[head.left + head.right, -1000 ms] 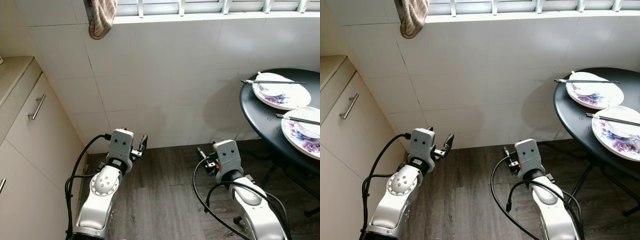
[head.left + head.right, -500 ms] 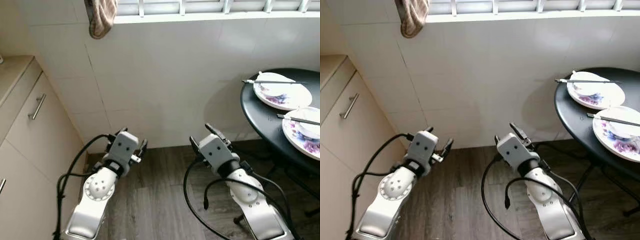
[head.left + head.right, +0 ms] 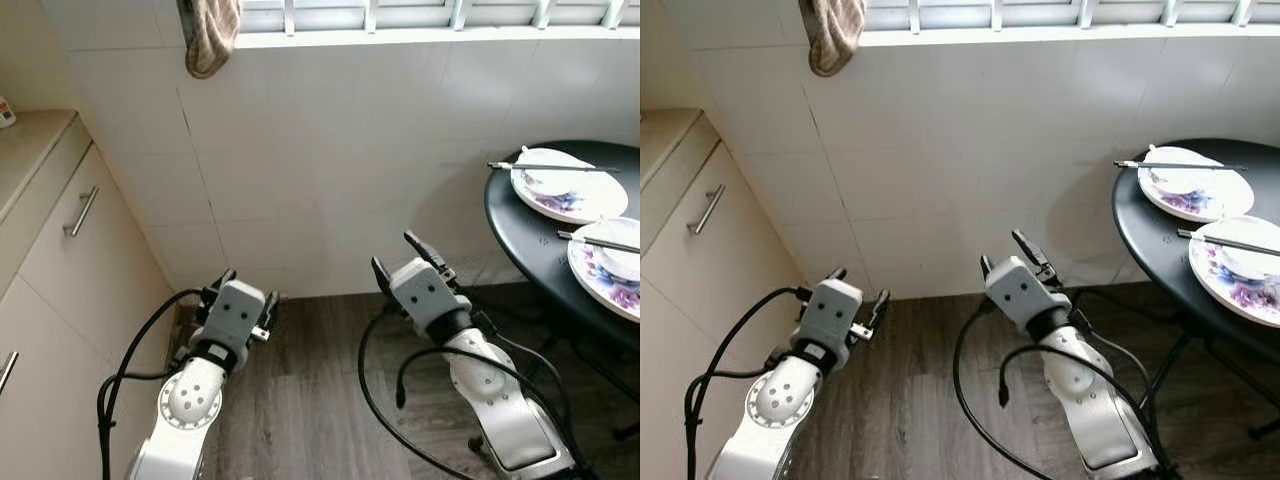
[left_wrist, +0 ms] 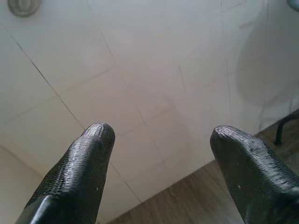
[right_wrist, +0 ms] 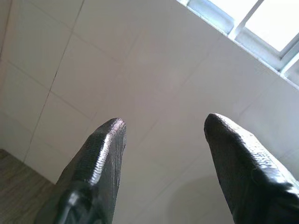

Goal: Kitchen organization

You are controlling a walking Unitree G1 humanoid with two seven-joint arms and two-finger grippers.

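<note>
Two white plates with purple flower patterns sit on a round black counter [image 3: 520, 235] at the robot's right; the far plate [image 3: 566, 186] holds a small white bowl with a pair of dark chopsticks [image 3: 553, 167] laid across it, level and pointing sideways; the near plate [image 3: 606, 266] sits just beside it toward the robot, carries another white bowl, and has a second pair of chopsticks [image 3: 600, 241] resting across its top; the two plates lie close together, and whether their rims touch cannot be told; the counter stands on thin dark legs over a dark wood-grain floor [image 3: 320, 400]; the left pincer [image 3: 245, 285] is held out nearly level toward the white tiled wall [image 3: 340, 150], its two black fingers [image 4: 79, 172] spread apart with nothing between them; the right pincer [image 3: 402, 258] is raised toward the same wall, tilted upward, its fingers [image 5: 100, 158] likewise spread and empty, well apart from the plates; a beige cabinet [image 3: 70, 290] with bar handles stands along the robot's left under a pale worktop; a brownish cloth [image 3: 212, 35] hangs from the white window ledge above the tiles; black cables loop from both silver arms.
</note>
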